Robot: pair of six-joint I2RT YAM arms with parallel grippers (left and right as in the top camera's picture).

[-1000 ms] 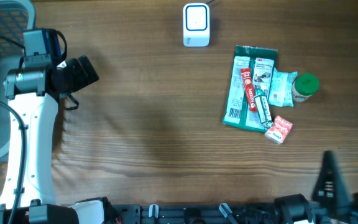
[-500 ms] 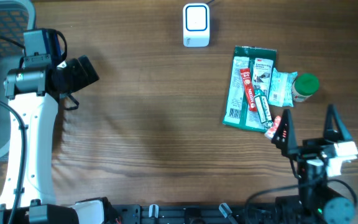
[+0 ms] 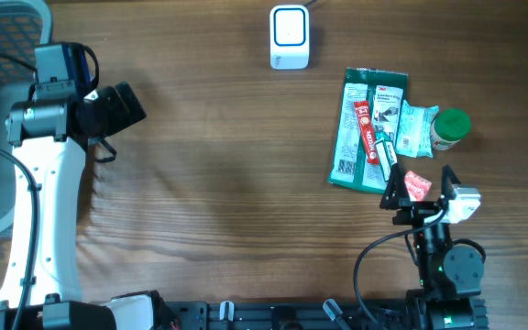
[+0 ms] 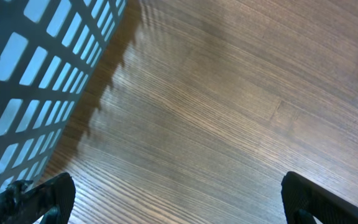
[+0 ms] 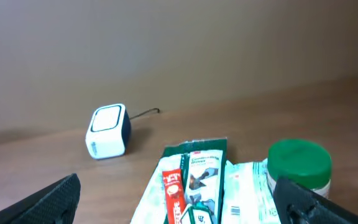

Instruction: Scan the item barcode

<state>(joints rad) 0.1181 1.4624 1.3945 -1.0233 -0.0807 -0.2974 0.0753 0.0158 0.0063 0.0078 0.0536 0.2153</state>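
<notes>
My right jaws stand fully released and grasp nothing. My left jaws are likewise released and empty, well apart from the goods, beside the basket (image 4: 23,68), with only bare worktop (image 4: 216,112) below them. The right arm is plainly the nearer. The items lie in a cluster directly ahead of the right jaws. The small pink packet (image 3: 416,186) is nearest: from overhead it shows between the two fingers, but I cannot tell whether the jaws are down at its level, and the wrist view does not show it. Just beyond lies the green packet (image 5: 194,168), flat, its long axis running away from the jaws, with a red stick (image 5: 173,186) on top along the same axis. The green-lidded jar (image 5: 298,158) stands ahead to the right. The scanner (image 5: 107,130) is farther ahead and to the left, well apart from the cluster. In my judgement the coming move is a short reach forward, then a carry leftward to the scanner.
</notes>
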